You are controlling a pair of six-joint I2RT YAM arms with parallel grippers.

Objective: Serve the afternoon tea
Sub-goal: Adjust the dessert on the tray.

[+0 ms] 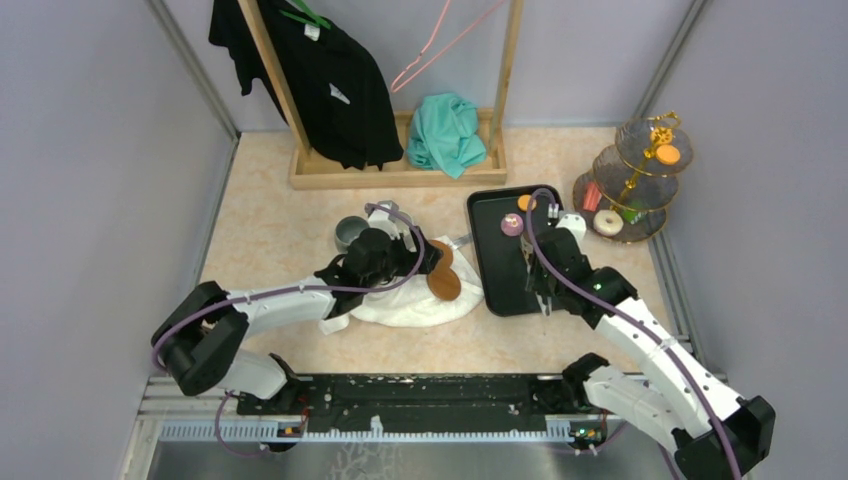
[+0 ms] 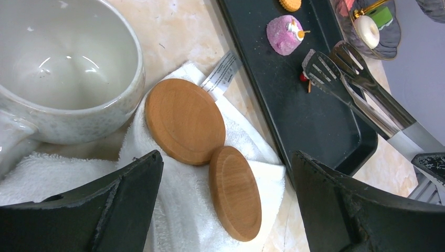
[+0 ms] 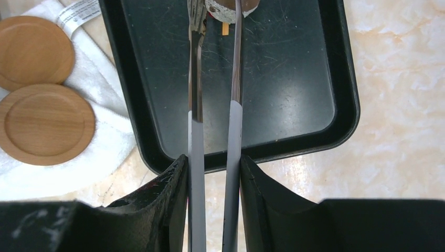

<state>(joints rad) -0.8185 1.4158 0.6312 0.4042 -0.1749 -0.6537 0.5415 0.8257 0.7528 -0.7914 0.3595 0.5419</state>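
Three glass tiers on a gold frame form the stand [image 1: 633, 182], set at the far right of the table [image 1: 270, 215], close against the right wall. An orange disc [image 1: 668, 155] lies on its top tier and a white doughnut [image 1: 607, 222] on the bottom one. Just left of the stand lies the black tray [image 1: 505, 280], carrying a pink sweet [image 2: 285, 34] and a second orange disc [image 2: 289, 4] at its far end; its near part is bare.

The right fingers [image 3: 157, 194] clamp the grey handles of the tongs [image 3: 195, 142], whose tips stand just beside the pink sweet, over a small red piece [image 2: 303, 77]. Left of the tray, a white towel [image 2: 183, 220] carries two wooden coasters [image 2: 184, 121], touching each other. The grey mug [image 2: 63, 68] stands upright at the towel's far left edge. The left fingers [image 2: 105, 210] hang wide apart above the towel, holding nothing.

A clothes rack [image 1: 400, 170] closes off the far edge. Bare tabletop shows between the tray and the near edge.
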